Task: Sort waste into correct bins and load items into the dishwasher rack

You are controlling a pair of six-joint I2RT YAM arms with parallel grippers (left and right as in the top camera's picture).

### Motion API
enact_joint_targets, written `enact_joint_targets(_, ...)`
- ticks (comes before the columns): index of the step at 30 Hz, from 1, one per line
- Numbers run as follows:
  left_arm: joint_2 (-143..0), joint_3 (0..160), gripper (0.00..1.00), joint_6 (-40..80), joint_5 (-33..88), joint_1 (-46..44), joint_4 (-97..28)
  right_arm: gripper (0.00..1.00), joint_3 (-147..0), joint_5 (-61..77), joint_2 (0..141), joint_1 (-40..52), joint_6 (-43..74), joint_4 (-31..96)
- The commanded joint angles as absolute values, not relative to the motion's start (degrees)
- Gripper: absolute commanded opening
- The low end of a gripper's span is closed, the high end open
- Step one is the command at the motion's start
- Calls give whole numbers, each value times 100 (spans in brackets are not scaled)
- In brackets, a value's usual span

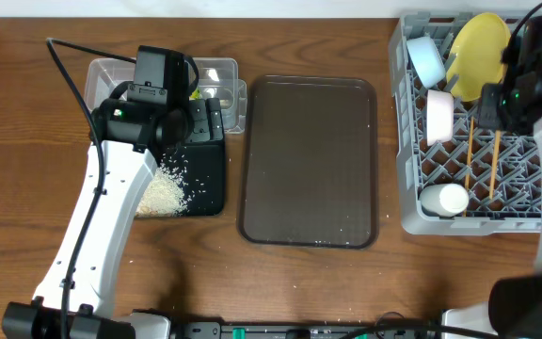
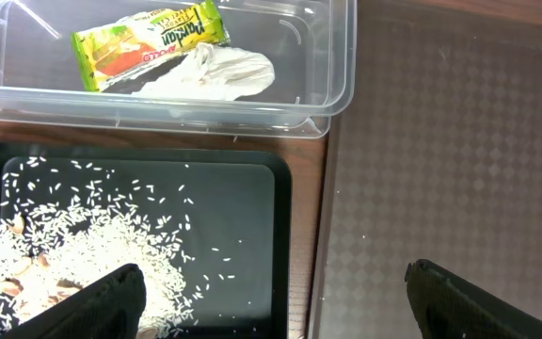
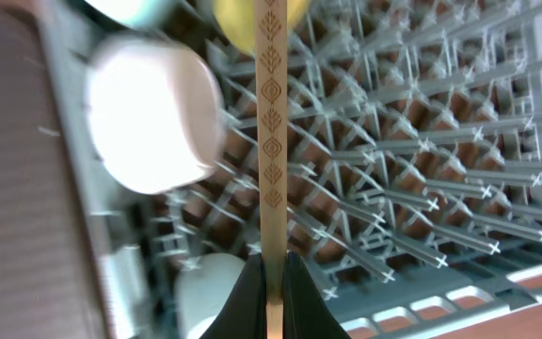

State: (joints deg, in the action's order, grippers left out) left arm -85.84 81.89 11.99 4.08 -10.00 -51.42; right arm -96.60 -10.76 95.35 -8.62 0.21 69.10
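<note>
Toward the table's far-left corner, the left tool hung wide open above the wrapper in the clear tub and the rice in the black tray. At the right edge, the right tool pinched one chopstick over the rack. I'd judge it best lowered flat across the lattice before release, lest it slip through.
</note>
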Motion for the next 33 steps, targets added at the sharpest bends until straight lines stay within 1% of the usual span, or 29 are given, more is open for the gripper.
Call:
enact_joint_targets(1,-8615,8158,91,1212,340,-982,-5164,1,-9233,-1332,9848,-1020,-386,6659)
enact_joint_targets(7,-8615,8158,90,1212,340,-982,-5164,1,-9030,-1675,10232,-1129,-486,6416)
enact_joint_targets(8,-8615,8158,91,1210,338,-982,-5162,9,-9030,-1671,10237,-1162,-484,6386)
enact_joint_targets(9,-8615,8158,91,1212,338,-982,-5162,25,-9030,-1660,10237,-1173,-482,6357)
enact_joint_targets(10,-8615,8158,90,1212,340,-982,-5164,53,-9037,-1616,10224,-1170,-482,6335)
enact_joint_targets(11,-8615,8158,90,1212,340,-982,-5164,76,-9061,-1581,10195,-1170,-480,6342)
enact_joint_targets(12,-8615,8158,91,1210,338,-982,-5162,81,-9107,-1549,10180,-1157,-478,6368)
enact_joint_targets(19,-8615,8158,91,1210,340,-982,-5164,91,-10167,-683,9644,-952,-478,7203)
enact_joint_targets(21,-8615,8158,90,1212,340,-982,-5162,99,-10567,-346,9373,-886,-478,7535)
enact_joint_targets(26,-8615,8158,91,1210,338,-982,-5164,99,-10956,250,8556,-816,-478,7990)
enact_joint_targets(33,-8615,8158,90,1212,340,-982,-5162,99,-10956,242,7596,-819,-480,8184)
